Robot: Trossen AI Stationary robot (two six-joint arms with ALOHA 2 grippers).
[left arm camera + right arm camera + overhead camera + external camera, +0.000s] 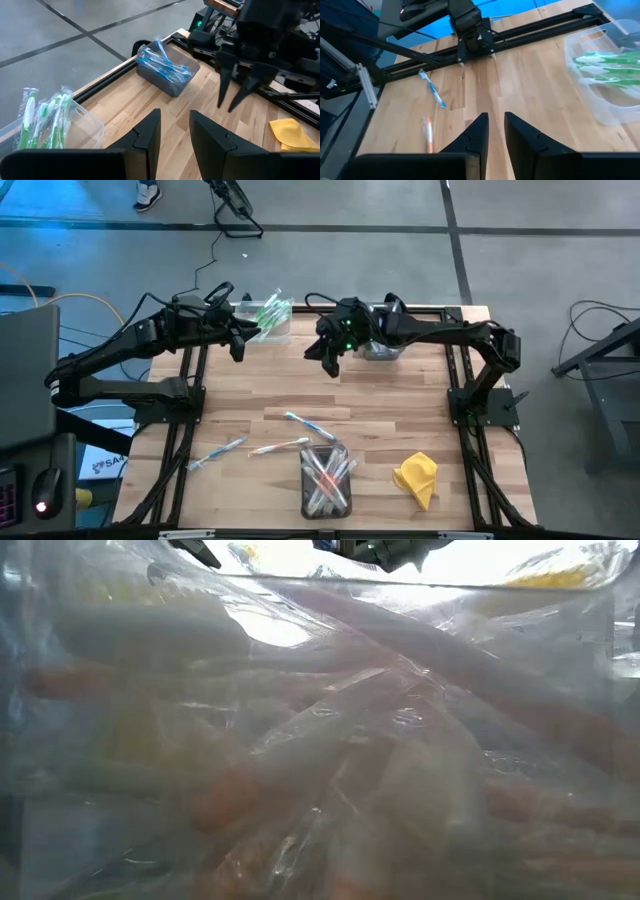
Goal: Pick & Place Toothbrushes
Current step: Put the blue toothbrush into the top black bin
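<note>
The wooden bench point(380, 395) carries loose toothbrushes point(300, 420) near its front beside a bin point(327, 480) of them. Farther back, the left tool point(172, 132) and right tool point(492, 132) hang empty, slightly parted, above bare wood; the low view is blocked by plastic.

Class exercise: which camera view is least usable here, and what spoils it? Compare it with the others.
Low view: a clear bin of wrapped toothbrushes fills the frame, blurred, with glare at the top. High view: even light, whole table readable. Both wrist views: sharp.
</note>
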